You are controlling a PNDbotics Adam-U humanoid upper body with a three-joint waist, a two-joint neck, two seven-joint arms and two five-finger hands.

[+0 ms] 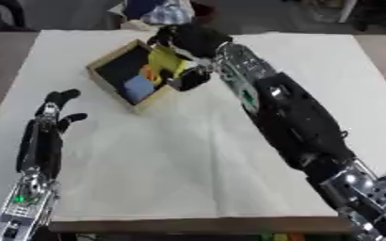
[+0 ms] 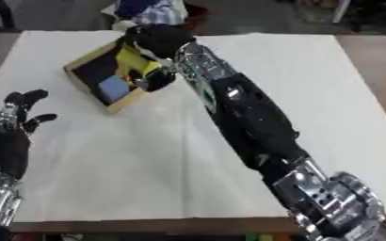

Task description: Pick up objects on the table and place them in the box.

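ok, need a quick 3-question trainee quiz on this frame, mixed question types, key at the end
1. True or false: the right hand is over the wooden box with its fingers curled on a yellow object.
2. Multiple choice: where is the left hand?
A. inside the box
B. open above the white tabletop, apart from the box, at the view's left
C. holding the blue object
3. Fill in: the object already lying in the box near its front corner is ____ in colour.

Key: 1 true; 2 B; 3 blue, the blue object.
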